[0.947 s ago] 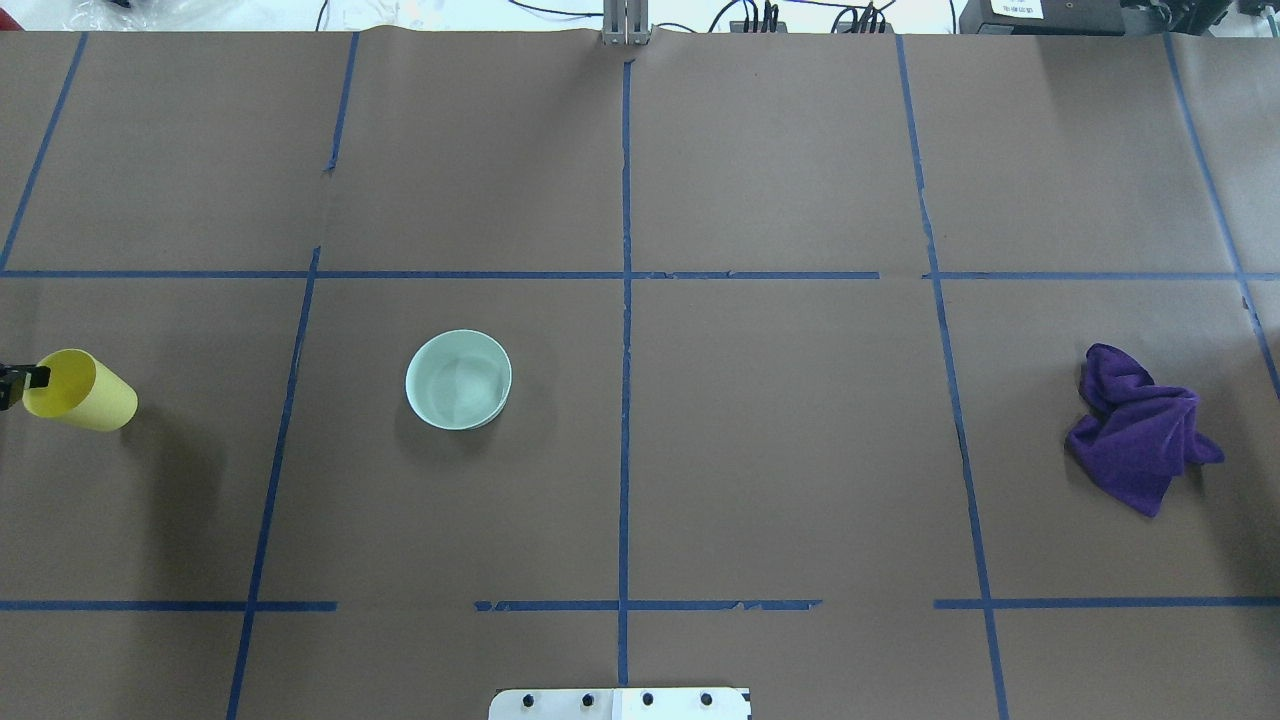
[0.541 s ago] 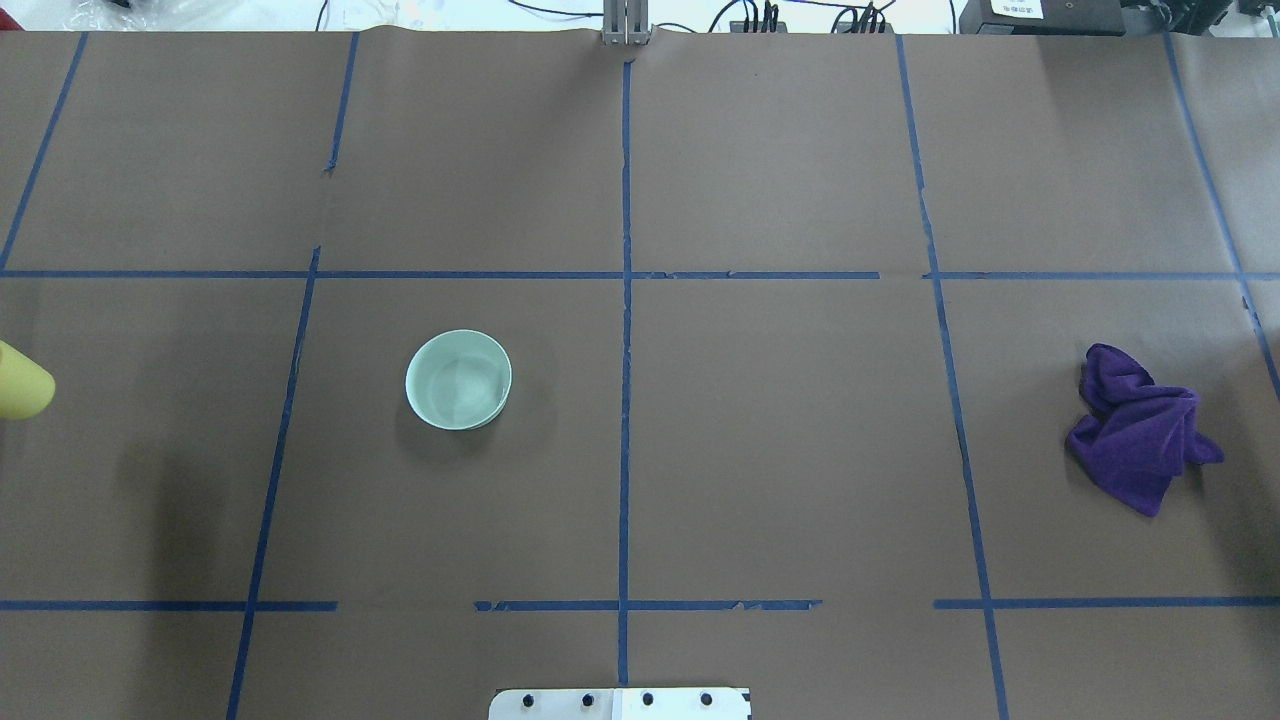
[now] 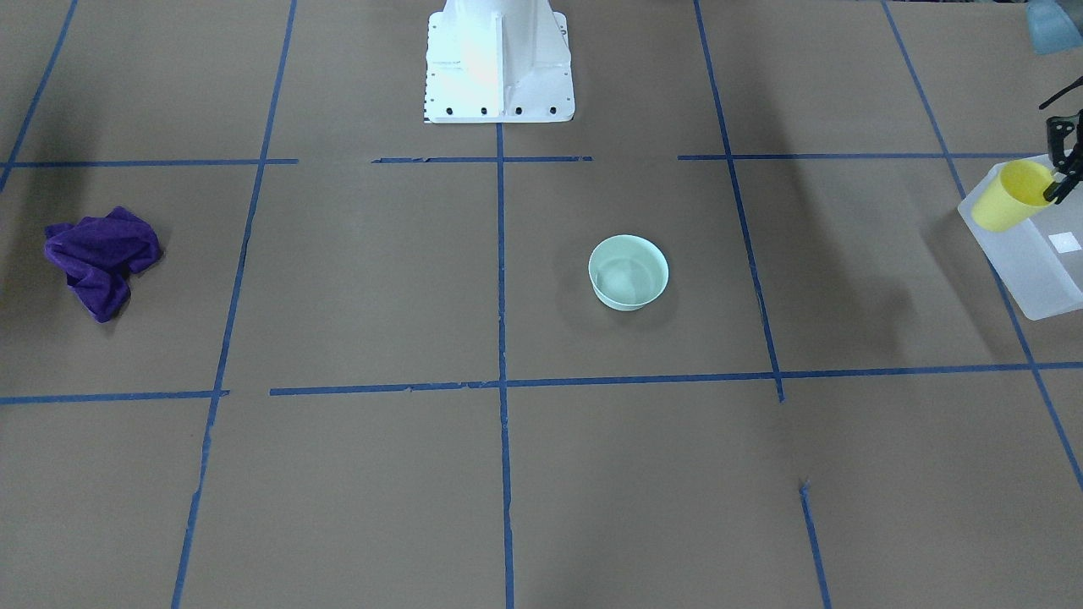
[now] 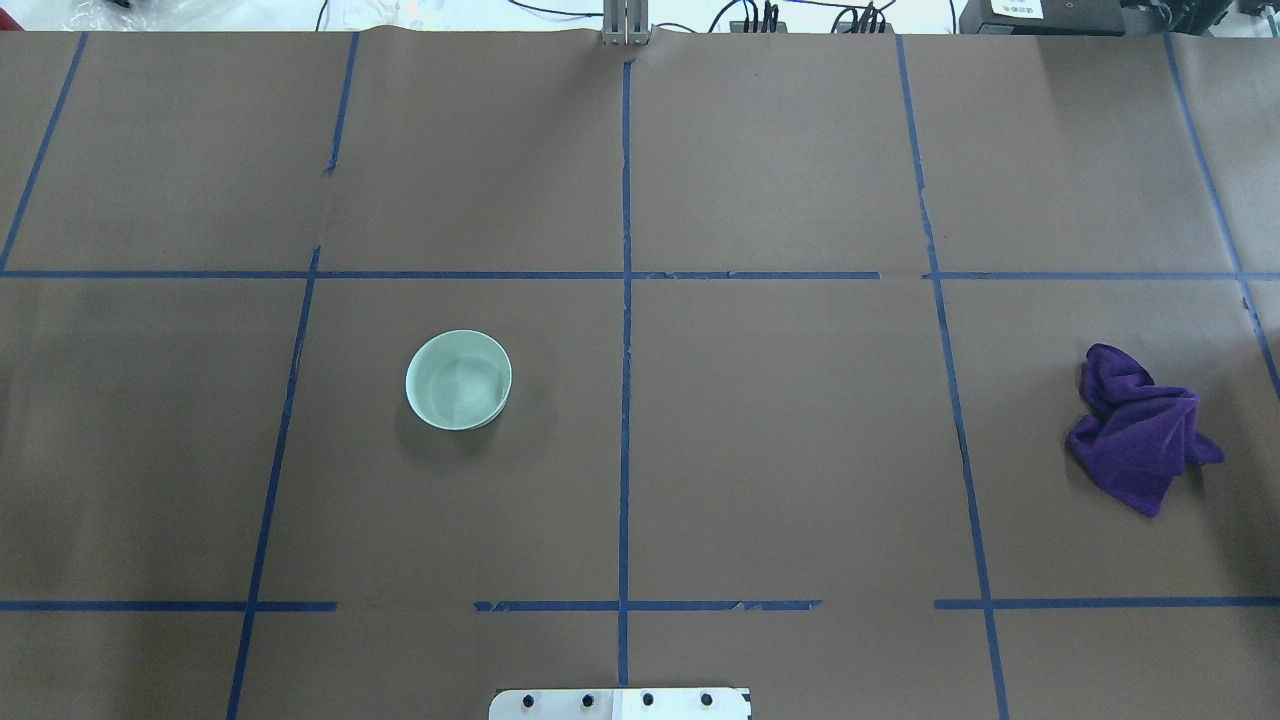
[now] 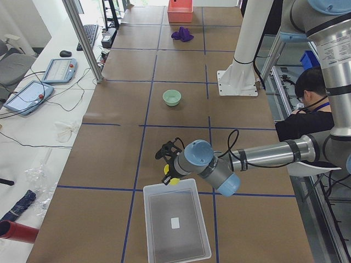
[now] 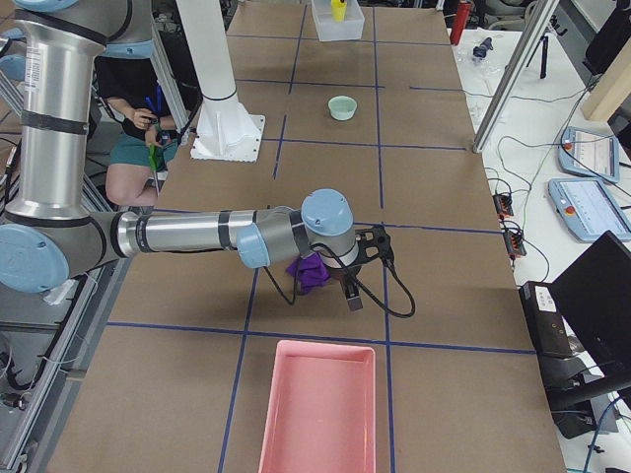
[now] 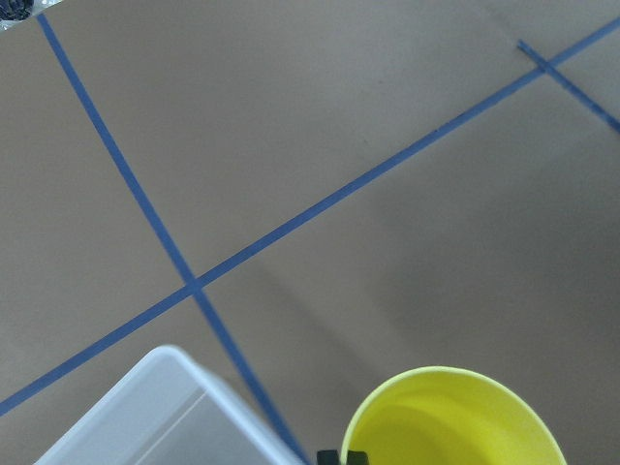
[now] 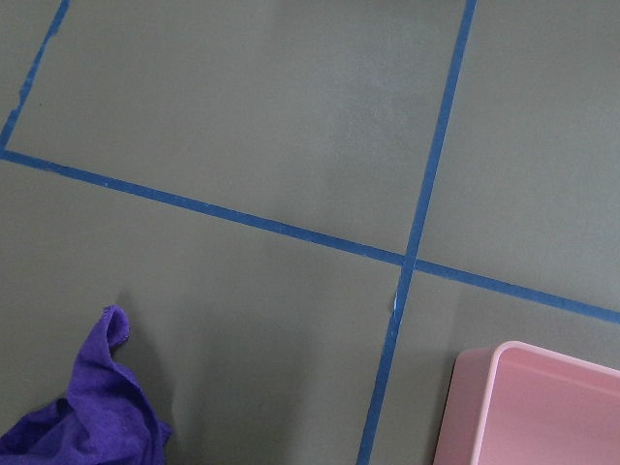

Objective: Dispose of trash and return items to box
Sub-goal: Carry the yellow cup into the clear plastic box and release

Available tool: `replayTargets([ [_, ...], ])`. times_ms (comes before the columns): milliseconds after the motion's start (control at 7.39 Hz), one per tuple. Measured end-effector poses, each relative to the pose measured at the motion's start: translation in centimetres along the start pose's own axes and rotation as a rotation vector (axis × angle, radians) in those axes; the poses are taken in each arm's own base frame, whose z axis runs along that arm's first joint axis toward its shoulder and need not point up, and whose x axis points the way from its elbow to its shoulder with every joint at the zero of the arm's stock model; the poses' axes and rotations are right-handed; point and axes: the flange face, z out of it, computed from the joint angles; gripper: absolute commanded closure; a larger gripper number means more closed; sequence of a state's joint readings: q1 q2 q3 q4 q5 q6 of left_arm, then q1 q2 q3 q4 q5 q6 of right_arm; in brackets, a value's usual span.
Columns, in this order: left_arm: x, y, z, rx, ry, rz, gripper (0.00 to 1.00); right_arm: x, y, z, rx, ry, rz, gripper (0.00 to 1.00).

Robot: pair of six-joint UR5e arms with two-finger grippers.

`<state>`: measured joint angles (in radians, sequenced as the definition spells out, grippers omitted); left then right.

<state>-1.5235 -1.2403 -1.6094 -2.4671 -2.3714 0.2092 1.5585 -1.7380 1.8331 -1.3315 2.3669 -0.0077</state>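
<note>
- My left claw [image 3: 1058,179] is closed on the rim of the yellow cup [image 3: 1005,198], at the right edge of the front-facing view. The cup is tilted.
- The cup is at the upper left corner of the frosted box [image 3: 1039,271], which stands on the desk [image 3: 381,279].
- The mint bowl [image 3: 628,272] stands upright a little right of centre, well apart from the box.
- The right claw [image 6: 363,268] shows only in the side view, near the purple cloth [image 6: 308,272]. I cannot tell if it is wide or narrow.
</note>
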Motion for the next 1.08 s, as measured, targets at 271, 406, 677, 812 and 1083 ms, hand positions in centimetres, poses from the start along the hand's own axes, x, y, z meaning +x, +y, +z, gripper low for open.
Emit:
replayTargets([
  [271,-1.2,3.5,0.6,-0.024,0.026,0.041,1.00,0.0,0.0,0.0,0.000,0.001,0.000,0.00],
  [406,-1.3,4.4,0.9,-0.029,0.039,0.039,1.00,0.0,0.0,0.0,0.000,0.001,0.000,0.00],
  [677,-1.7,6.0,1.6,-0.014,0.029,0.005,1.00,0.0,0.0,0.0,0.000,0.002,0.000,0.00],
  [812,-1.6,6.9,2.0,0.002,0.026,-0.012,1.00,0.0,0.0,0.0,0.000,0.002,0.000,0.00],
  [1083,-1.3,7.4,2.8,0.003,0.043,-0.018,1.00,0.1,0.1,0.1,-0.002,0.001,0.002,0.00],
])
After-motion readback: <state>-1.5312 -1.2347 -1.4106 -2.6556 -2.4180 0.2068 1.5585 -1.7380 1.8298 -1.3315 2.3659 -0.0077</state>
